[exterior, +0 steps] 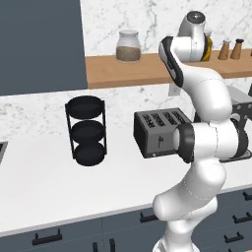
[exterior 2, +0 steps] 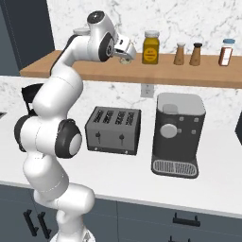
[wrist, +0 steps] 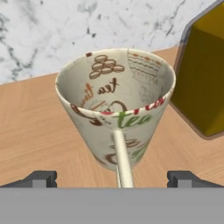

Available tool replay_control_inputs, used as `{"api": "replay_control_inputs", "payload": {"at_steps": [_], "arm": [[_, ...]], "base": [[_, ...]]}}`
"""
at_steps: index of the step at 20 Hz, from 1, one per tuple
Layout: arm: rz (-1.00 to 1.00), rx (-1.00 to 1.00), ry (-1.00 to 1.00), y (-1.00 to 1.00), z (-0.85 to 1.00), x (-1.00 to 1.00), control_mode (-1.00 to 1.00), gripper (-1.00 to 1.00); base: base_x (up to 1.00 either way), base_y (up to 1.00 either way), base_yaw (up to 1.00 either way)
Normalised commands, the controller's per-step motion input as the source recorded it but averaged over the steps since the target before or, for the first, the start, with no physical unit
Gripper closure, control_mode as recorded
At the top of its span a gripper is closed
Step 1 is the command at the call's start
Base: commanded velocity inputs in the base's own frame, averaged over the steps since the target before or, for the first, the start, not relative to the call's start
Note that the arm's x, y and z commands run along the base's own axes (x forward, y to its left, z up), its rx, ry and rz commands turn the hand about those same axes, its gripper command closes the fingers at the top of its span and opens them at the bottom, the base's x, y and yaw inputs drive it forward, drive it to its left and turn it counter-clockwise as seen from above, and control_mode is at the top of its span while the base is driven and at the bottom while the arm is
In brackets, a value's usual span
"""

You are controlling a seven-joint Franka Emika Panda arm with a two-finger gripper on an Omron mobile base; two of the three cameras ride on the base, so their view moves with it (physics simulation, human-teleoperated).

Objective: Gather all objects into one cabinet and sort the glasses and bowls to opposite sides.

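A cream cup (wrist: pixel 118 105) printed with tea and coffee words, the glass of the task, stands upright on the wooden shelf (wrist: pixel 30 131). Its thin handle points straight at the hand camera. My gripper (wrist: pixel 118 179) is open, one fingertip (wrist: pixel 41 178) to either side of the cup's base and apart from it. From the right base view my gripper (exterior 2: pixel 124 50) is raised to the shelf with the cup (exterior 2: pixel 125 60) just beyond it. The dark slate-blue cabinet (exterior: pixel 39 44) hangs at the far left. The bowls are out of view.
A yellow jar (wrist: pixel 205 78) stands close to the cup's right. Also on the shelf (exterior 2: pixel 189 73) are a lidded glass jar (exterior: pixel 128 46) and shakers (exterior 2: pixel 179 54). On the counter below stand a toaster (exterior 2: pixel 113 130), a coffee machine (exterior 2: pixel 177 134) and a tiered wire basket (exterior: pixel 86 130).
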Motion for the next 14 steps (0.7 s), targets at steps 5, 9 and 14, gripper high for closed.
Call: {"api": "replay_control_inputs", "payload": {"at_steps": [5,9,14], "arm": [[0.00,0.00,0.00,0.00,0.00,0.00,-1.00,1.00],[0.00,0.00,0.01,0.00,0.00,0.00,-1.00,1.00],[0.00,0.00,0.01,0.00,0.00,0.00,-1.00,1.00]], "base": [[0.00,0.00,0.00],[0.00,0.00,0.00],[0.00,0.00,0.00]]}}
